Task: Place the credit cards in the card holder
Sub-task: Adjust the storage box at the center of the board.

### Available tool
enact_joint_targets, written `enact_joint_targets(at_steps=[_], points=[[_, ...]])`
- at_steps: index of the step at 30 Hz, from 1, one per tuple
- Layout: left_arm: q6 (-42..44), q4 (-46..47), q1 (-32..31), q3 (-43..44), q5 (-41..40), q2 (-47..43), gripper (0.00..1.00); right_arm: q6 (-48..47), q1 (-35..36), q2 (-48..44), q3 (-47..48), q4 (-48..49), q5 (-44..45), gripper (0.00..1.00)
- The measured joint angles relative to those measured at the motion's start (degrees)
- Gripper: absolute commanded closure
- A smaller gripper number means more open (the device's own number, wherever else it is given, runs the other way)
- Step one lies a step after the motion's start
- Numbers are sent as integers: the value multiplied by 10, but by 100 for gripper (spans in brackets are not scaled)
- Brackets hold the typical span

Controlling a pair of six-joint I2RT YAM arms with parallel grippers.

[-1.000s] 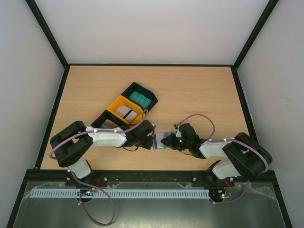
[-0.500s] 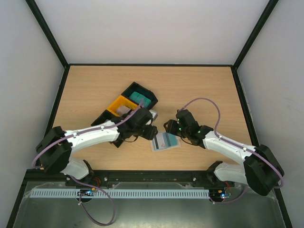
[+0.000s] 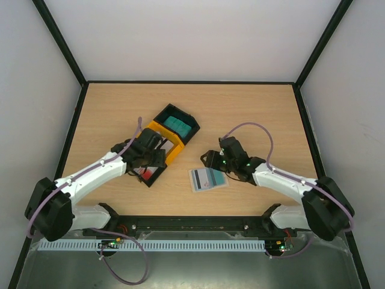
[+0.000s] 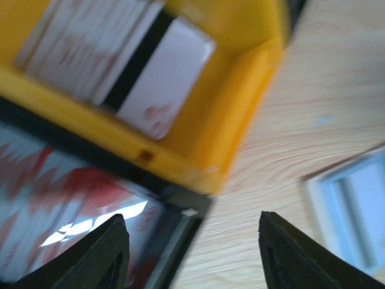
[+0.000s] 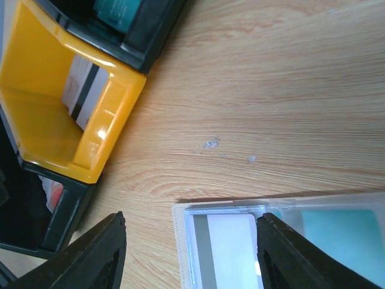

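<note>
The card holder lies open and flat on the table, beige-edged, with a white-grey striped card and a teal card in its clear pockets. More credit cards sit in the joined trays: teal ones, white-grey striped ones and red-blotched ones. My left gripper hangs open over the corner of the near black tray, holding nothing. Just above the holder's far left corner, my right gripper is open and empty.
The black-yellow-black tray row runs diagonally left of centre; its yellow wall is close to the holder. Bare wood surrounds them, and black frame rails edge the table.
Both grippers have opened and let go of the card holder, which now lies open on the table. The left arm swung left to the trays; the right gripper drew back slightly.
</note>
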Motion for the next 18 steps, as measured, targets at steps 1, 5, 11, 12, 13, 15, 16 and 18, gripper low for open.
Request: enact_joint_targets(at_steps=[1,5,11,12,13,15,16,18], points=[[-6,-5,9,-11,-2,0,46,-1,1,12,2,5,-5,41],[-17,-26,55,-46,-9,0,52,-13,16,78,25,26,-22,41],[-15,-20,103,-50,-9,28,57,-34,43,189,97,51,-41,48],[-13,-17,107,-50,-8,38,58,-38,46,207,110,55,-41,48],[-12,-15,110,-50,-7,50,58,-41,48,220,119,58,-41,48],[-6,-10,113,-50,-4,71,58,-46,50,239,131,64,-40,48],[-4,-9,113,-48,-3,82,57,-47,50,247,134,68,-39,48],[4,-5,114,-42,-1,103,56,-48,51,257,137,72,-36,48]])
